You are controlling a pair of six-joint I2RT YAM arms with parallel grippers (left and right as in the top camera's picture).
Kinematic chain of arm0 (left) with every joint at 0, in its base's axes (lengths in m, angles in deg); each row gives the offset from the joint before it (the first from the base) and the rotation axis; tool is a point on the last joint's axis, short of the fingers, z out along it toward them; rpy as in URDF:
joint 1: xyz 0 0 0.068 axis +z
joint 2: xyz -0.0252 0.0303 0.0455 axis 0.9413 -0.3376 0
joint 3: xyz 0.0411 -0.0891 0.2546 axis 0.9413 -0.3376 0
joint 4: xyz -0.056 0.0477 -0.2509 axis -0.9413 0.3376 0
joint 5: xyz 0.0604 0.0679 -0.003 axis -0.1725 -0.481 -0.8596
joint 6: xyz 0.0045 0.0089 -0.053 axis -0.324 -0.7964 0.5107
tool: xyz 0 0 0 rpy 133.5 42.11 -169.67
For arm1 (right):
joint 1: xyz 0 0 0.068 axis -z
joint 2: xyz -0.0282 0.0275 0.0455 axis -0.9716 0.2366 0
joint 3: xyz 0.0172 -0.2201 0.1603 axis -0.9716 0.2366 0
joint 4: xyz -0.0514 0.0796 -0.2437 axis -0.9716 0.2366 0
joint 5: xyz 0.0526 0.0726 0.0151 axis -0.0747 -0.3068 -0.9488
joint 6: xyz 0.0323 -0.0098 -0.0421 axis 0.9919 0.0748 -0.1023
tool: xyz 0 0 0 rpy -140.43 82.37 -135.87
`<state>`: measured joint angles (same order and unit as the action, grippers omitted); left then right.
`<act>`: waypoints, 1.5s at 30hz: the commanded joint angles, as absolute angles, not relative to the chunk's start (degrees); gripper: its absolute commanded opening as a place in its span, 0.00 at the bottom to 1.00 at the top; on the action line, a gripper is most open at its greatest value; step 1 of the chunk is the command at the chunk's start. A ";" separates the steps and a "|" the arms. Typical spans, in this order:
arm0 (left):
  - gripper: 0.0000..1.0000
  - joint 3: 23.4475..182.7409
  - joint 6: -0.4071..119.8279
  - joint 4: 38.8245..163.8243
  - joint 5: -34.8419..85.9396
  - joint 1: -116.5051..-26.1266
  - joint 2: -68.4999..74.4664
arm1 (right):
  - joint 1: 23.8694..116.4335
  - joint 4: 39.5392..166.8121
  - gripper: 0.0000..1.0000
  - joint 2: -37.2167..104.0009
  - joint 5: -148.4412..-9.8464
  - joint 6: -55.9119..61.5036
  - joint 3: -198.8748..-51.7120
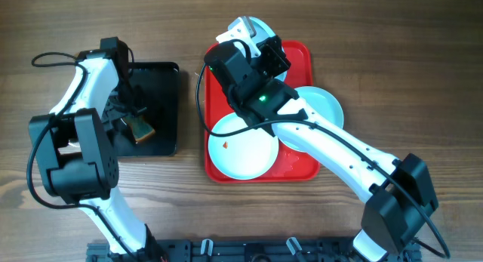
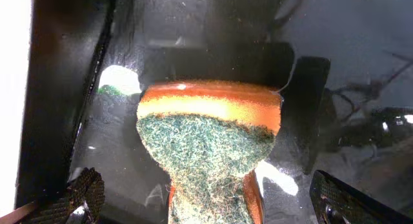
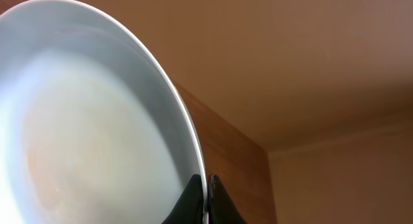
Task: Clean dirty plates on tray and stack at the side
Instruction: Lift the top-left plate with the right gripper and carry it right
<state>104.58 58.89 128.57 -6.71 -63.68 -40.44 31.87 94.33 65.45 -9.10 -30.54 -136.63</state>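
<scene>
**Wood-grain table, red tray at centre, one plate up on edge**

Brown wooden table point(image 1: 423, 66) fills the overhead view, with the tray point(image 1: 299, 54) lying right of centre.

- Plates: three, pale blue-white. One lies flat in the tray's near-left corner point(image 1: 241, 146) with a small orange-red spot left of its middle. A second point(image 1: 326, 107) sits at the tray's right side, overhanging the rim onto the table and partly under the right arm. The third point(image 1: 253, 26) is raised on edge over the tray's far end.
- Right gripper point(image 3: 207, 185): fingers clamped tight on the rim of the third plate. The wrist view shows the plate's hollow face point(image 3: 97, 121) filling the left of the frame. A faint yellowish film sits in its well.
- Left gripper point(image 2: 213, 198): jaws spread wide, gripping nothing, over the black tray point(image 1: 162, 77) left of the red one.
- Sponge point(image 2: 206, 146): orange body, green scouring face towards the camera, between the textured pads point(image 2: 84, 193), touching neither.
- Black tray floor glistens around the sponge
</scene>
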 commanded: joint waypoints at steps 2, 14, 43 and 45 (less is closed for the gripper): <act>1.00 104.43 58.37 128.55 -7.06 -63.72 -39.43 | 31.76 94.16 0.04 64.42 -7.35 -30.60 -136.41; 1.00 104.43 58.37 128.55 -7.06 -63.72 -39.43 | 31.32 94.07 0.04 65.31 -6.94 -27.32 -136.34; 1.00 104.43 58.37 128.55 -7.06 -63.72 -39.43 | 56.33 108.67 0.04 56.16 -61.47 8.48 -138.24; 1.00 104.43 58.37 128.55 -7.08 -63.72 -39.43 | 66.01 110.77 0.04 56.59 -71.94 10.60 -138.09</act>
<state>104.58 58.89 128.57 -6.73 -63.68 -40.44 53.77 108.87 57.99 -51.33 2.03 -136.93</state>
